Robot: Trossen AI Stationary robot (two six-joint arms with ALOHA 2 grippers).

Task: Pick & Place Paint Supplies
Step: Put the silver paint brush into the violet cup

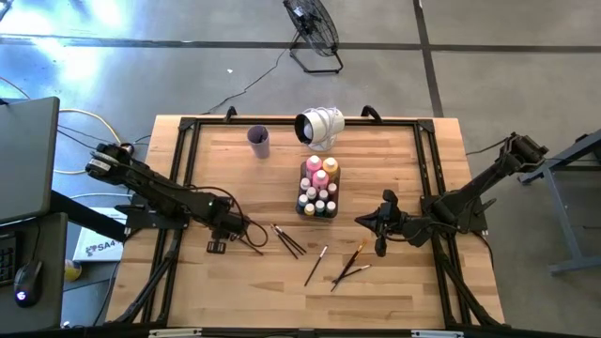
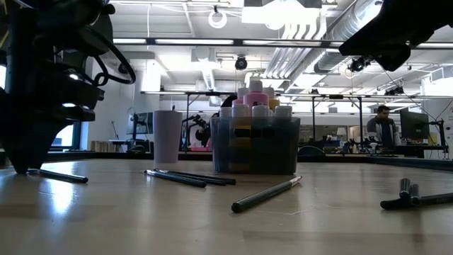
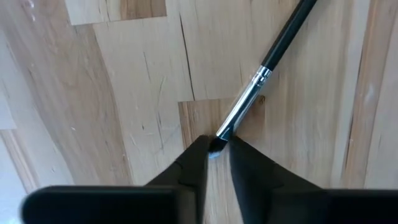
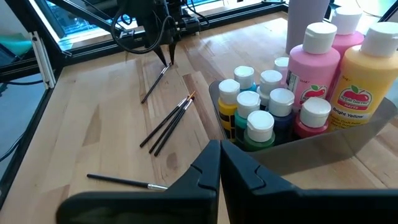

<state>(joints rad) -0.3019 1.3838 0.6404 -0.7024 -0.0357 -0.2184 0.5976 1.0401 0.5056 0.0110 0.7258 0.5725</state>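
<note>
While grounded, left end effector [image 3: 214, 149] pinches paintbrush [image 3: 261, 71] tip.

High view straight down, low view level across table [image 2: 212, 212], 2 close wrist views, all sharing tabletop.

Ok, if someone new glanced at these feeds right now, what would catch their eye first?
Probably the clear tray packed with paint bottles at the table's centre, pink and yellow ones towering over the white-capped small ones. Next, the left gripper down at the tabletop, its fingers closing around the bristle tip of a paintbrush. More brushes lie scattered on the wood in front of the tray, and the right gripper hangs shut beside it.
</note>
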